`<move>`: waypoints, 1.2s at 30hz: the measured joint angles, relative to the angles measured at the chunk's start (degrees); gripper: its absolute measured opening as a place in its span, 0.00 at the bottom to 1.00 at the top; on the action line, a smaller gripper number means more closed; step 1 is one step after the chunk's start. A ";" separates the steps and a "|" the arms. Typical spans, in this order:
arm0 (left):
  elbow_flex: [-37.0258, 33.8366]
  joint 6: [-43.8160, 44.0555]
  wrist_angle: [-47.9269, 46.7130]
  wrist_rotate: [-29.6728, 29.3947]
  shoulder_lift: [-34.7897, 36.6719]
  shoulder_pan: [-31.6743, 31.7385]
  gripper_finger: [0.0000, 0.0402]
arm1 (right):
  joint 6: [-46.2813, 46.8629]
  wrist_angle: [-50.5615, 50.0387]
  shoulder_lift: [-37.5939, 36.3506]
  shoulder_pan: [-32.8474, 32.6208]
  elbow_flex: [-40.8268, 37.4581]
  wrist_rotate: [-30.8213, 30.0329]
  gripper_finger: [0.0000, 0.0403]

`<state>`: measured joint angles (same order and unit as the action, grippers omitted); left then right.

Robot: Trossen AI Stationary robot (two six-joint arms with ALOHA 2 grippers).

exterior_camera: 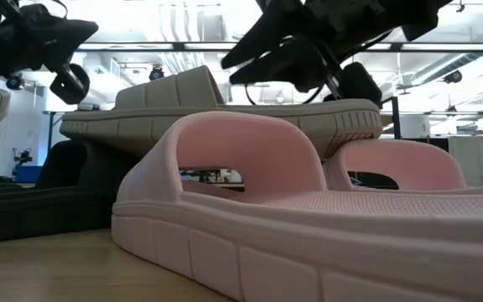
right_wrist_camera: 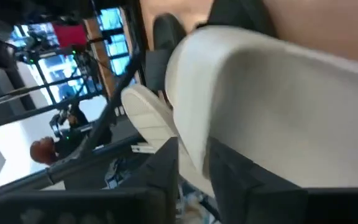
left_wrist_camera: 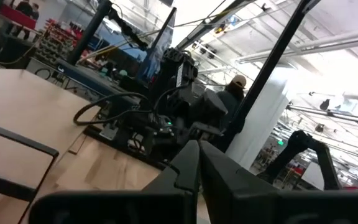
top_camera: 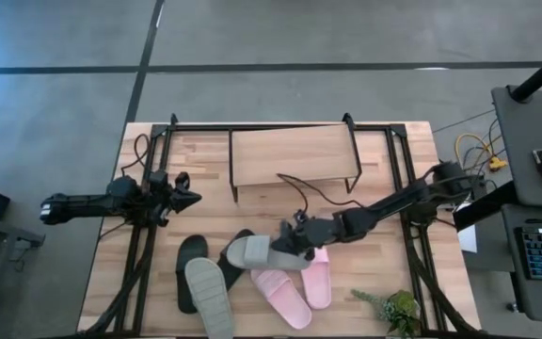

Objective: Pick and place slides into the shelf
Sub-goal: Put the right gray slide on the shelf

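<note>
My right gripper (top_camera: 294,247), jaws parting on the grey-green sandal (top_camera: 249,251), sits mid-bench toward the front edge. The sandal lies across a pink sandal (top_camera: 281,297), far from the shelf (top_camera: 294,155); I judge it may slide off. The left gripper (top_camera: 188,198), shut and empty, waits near the left edge.

You see by the right gripper (top_camera: 293,247): grey-green slide (top_camera: 249,251) | pink pair (top_camera: 294,287) just beside | black slides (top_camera: 194,268) beyond | light wooden shelf (top_camera: 292,154)

matt, ribbed, perhaps foam pink slide (exterior_camera: 309,226); pale wooden shelf (top_camera: 294,155) top.
</note>
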<state>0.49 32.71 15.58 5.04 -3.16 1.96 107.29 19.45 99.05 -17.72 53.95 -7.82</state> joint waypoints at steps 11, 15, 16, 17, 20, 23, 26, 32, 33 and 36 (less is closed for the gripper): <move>0.00 0.06 -0.13 2.18 -0.11 0.02 0.00 | 5.05 -9.96 -0.02 0.48 3.07 3.23 0.51; 0.00 0.07 -0.31 2.18 -0.19 0.02 0.00 | 5.28 -10.27 0.41 1.29 4.95 5.43 0.51; 0.00 0.05 -0.24 2.18 -0.26 0.02 0.00 | 5.23 -10.54 0.41 1.67 5.52 5.52 0.51; 0.00 0.04 -0.32 2.18 -0.32 0.02 0.00 | 4.94 -10.98 0.41 2.07 6.21 5.63 0.50; 0.00 0.02 -0.13 2.16 -0.52 0.02 0.00 | 2.29 -16.15 0.41 3.61 8.46 6.85 0.48; 0.00 0.02 -0.25 2.16 -0.54 0.02 0.00 | -0.52 -24.90 0.67 4.93 11.19 11.68 0.46; -0.01 0.02 -0.28 2.15 -0.44 0.02 0.00 | -2.15 -30.26 1.48 5.69 12.76 14.75 0.46; -0.02 0.00 -0.27 2.14 -0.61 0.02 0.00 | -3.06 -28.47 2.67 7.09 14.40 15.35 0.46; -0.02 0.00 -0.41 2.14 -0.55 0.02 0.00 | -3.02 -27.54 3.42 7.13 14.87 15.36 0.46; -0.02 0.00 -0.14 2.14 -0.57 0.00 0.00 | -2.97 -27.80 4.98 6.97 16.12 16.27 0.46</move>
<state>0.47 32.71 15.44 7.18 -3.73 1.96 104.31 -8.35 104.02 -10.74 70.07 8.45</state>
